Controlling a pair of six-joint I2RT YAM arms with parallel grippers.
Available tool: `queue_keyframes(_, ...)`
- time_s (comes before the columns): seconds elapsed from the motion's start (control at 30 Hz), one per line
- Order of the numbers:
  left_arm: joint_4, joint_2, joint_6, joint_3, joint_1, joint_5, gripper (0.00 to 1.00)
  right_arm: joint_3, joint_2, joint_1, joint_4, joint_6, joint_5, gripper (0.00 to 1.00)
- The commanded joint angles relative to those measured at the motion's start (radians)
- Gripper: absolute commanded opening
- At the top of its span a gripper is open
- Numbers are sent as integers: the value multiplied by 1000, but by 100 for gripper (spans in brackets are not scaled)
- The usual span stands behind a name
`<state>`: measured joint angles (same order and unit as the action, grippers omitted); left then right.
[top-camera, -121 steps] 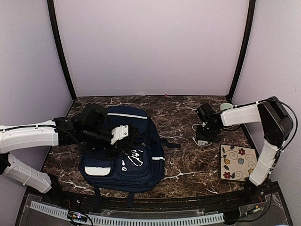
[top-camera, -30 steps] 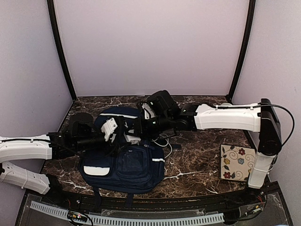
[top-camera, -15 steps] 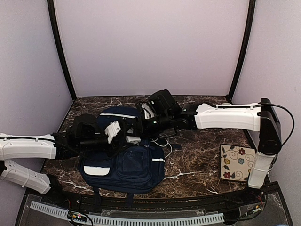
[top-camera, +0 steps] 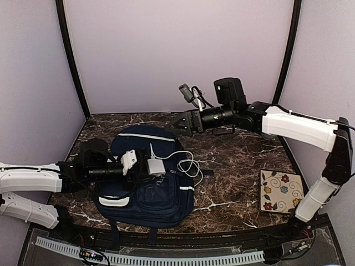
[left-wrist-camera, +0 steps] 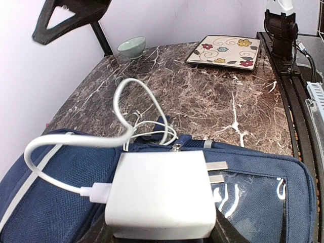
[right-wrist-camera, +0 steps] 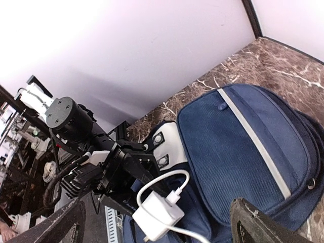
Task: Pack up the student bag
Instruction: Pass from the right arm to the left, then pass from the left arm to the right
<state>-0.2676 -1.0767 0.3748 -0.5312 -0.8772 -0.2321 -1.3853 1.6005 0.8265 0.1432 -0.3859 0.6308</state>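
Bowl (left-wrist-camera: pixel 131 47) beyond student bag (left-wrist-camera: pixel 45 212) (left wrist)

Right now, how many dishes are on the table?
2: a floral plate at the near right; a green bowl in the far right corner. The bag could hide others.

Place: robot lab test booth | Signs: plain lilac walls (top-camera: pixel 177 50), black frame posts (top-camera: pixel 71 61), marble-patterned table (top-camera: pixel 233 180), white robot arm (top-camera: pixel 299 126)

The right gripper (top-camera: pixel 176 125) has let go of the white charger (top-camera: pixel 156 167) and risen toward the far right, jaws wide. The left gripper (top-camera: pixel 147 167) now clamps the charger above the student bag (top-camera: pixel 162 200).
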Motion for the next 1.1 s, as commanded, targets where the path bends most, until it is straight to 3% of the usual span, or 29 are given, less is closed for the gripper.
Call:
queue_keyframes(0.0,-87,8,99,-14,7,-25,0,-108,184,-31,-61,160,247,98)
queue_keyframes(0.13,-182,15,239,-13,7,14,0,-242,300,-32,81,310,368,91)
queue_keyframes(0.3,-181,27,357,-36,9,13,0,-224,306,-32,101,375,468,86)
queue_keyframes(0.5,-174,16,365,-42,9,-4,0,-221,340,-9,144,387,509,74)
queue_keyframes(0.63,-174,18,361,-45,9,-20,0,-223,354,0,146,378,515,56)
queue_keyframes(0.9,-167,20,366,-51,9,-29,0,-229,364,14,111,339,528,44)
queue_keyframes(1.07,-161,17,367,-50,9,-21,0,-220,360,16,113,334,547,22)
